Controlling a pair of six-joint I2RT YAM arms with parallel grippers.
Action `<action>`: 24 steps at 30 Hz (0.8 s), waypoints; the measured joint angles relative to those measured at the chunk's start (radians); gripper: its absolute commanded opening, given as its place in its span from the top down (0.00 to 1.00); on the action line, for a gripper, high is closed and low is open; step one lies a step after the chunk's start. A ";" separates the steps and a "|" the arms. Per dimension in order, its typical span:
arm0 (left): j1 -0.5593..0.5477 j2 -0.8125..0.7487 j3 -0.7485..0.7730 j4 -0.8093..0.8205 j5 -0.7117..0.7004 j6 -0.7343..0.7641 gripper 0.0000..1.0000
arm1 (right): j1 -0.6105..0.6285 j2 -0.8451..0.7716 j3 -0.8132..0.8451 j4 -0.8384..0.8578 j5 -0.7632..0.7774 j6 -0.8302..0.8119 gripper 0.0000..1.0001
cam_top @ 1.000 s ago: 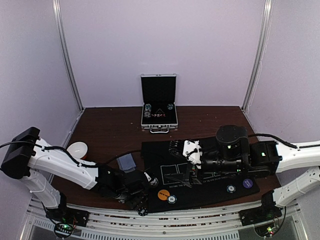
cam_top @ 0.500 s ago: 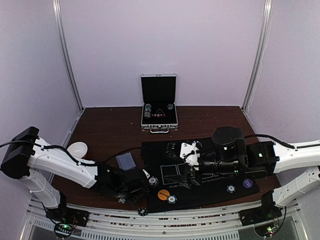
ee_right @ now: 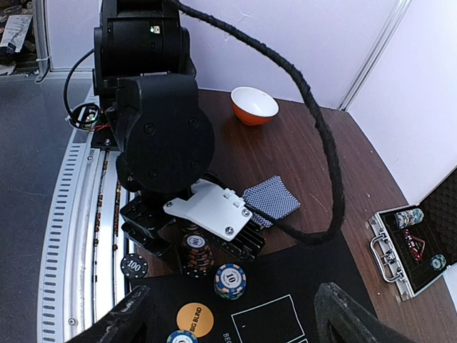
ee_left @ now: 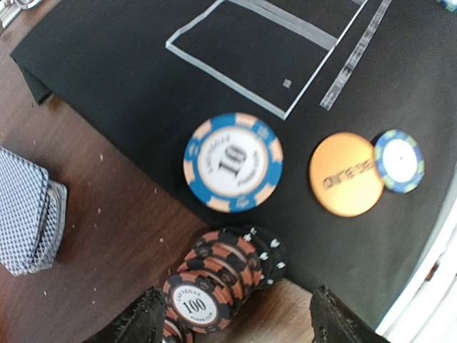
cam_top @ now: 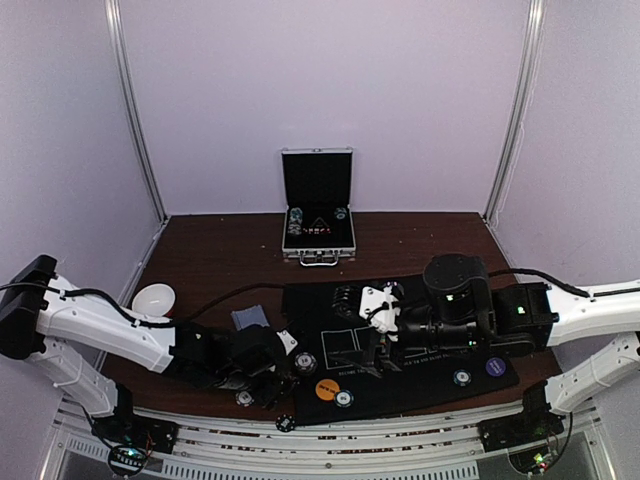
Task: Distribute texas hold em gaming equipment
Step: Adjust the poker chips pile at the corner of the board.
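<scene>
Bearings are taken from the overhead view, with the far wall at 12 o'clock.

**Near edge.** One dark loose chip [cam_top: 284,423] lies by the rail, at 6 o'clock of the left gripper [ee_left: 235,293]. A pale-faced chip [cam_top: 243,398] lies on the bare table [cam_top: 200,260] at its 7 o'clock.

**Left gripper.** The jaws are released and stand astride a chip stack [ee_left: 214,275] of orange and black, at the left border of the black mat [ee_left: 143,64]. A strip of wood shows between the stack and one of the fingers [ee_left: 335,321] (no grasp evident). From overhead the gripper body hides the stack.

**Around the stack.**
- A stack of blue chips, the top one marked 10, stands on the mat at 3 o'clock.
- An orange button [ee_left: 346,174] lies at 4 o'clock, with a small blue-green chip [ee_left: 398,161] touching its rim.
- The cards [ee_left: 28,211] sit face down on the wood at 11 o'clock, apart from the stack.

**Right gripper** [ee_right: 232,293]. The fingers are spread wide with nothing between them, over the middle of the mat. Its arm lies across the mat's right half and covers much of the printed layout. By the mat's near right corner lie a further chip [cam_top: 461,378] and a purple button [cam_top: 494,366].

**Farther off.** A bowl [ee_right: 255,105] stands at 10 o'clock, well clear. A case [cam_top: 318,205] stands open at 12 o'clock by the wall, with chips inside.
</scene>
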 measured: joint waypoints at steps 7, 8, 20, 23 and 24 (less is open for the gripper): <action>0.016 0.013 -0.009 0.075 0.011 -0.011 0.13 | 0.000 0.000 0.000 -0.002 0.001 0.000 0.21; 0.017 0.026 -0.009 0.082 0.011 -0.016 0.14 | 0.000 0.000 0.000 -0.002 0.001 0.000 0.21; 0.040 0.135 0.021 0.099 -0.020 -0.097 0.21 | 0.000 0.000 0.000 -0.008 0.000 0.011 0.22; 0.041 0.146 0.026 0.105 -0.021 -0.100 0.24 | 0.000 0.000 0.000 -0.009 0.000 0.011 0.21; 0.040 0.147 0.026 0.105 -0.021 -0.102 0.25 | 0.000 0.000 0.000 -0.010 0.000 0.012 0.22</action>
